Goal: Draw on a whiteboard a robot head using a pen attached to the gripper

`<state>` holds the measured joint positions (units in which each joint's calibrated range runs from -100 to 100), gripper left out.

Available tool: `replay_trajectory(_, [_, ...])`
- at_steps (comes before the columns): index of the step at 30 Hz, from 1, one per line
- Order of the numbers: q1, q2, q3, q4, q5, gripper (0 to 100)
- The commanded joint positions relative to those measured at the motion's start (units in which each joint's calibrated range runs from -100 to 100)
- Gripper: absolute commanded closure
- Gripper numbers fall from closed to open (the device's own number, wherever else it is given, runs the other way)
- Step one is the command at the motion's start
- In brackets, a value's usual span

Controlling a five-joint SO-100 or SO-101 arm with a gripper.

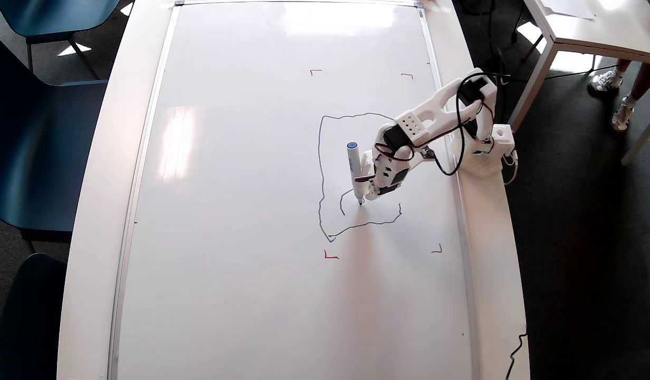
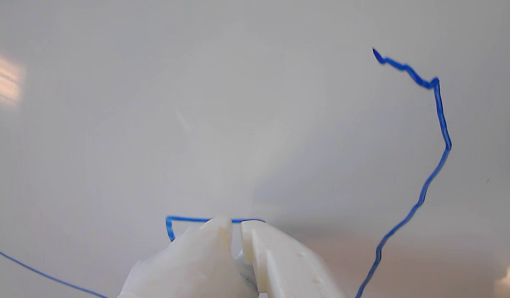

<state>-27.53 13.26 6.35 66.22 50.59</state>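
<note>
At the tip of the white plastic end effector (image 1: 368,191), a slim white marker pen with blue cap (image 1: 355,170) touches the glossy white whiteboard (image 1: 240,211).

Its fingers are together; the pen looks strapped alongside. The dark-blue robot head outline (image 1: 320,174) lies open toward three o'clock overhead; I judge an inner square is under way, needing steady contact.

You're looking down on a long white table (image 1: 98,211) that fills most of the overhead view. The whiteboard (image 1: 240,211) lies flat on it, covering nearly all of the top. The arm's white base (image 1: 483,158) sits on the table's bare right strip, just beside the board's edge.
</note>
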Motion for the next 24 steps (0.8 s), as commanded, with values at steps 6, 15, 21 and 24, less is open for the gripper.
replay_trajectory(6, [-0.43,-1.06,-0.95,-3.75,-0.25,99])
replay_trajectory(15, [-0.21,4.90,-9.48,-4.62,-0.30,99])
replay_trajectory(21, [0.82,7.83,-13.57,-4.79,-0.09,99])
replay_trajectory(24, [1.78,7.75,-14.38,-4.36,0.02,99])
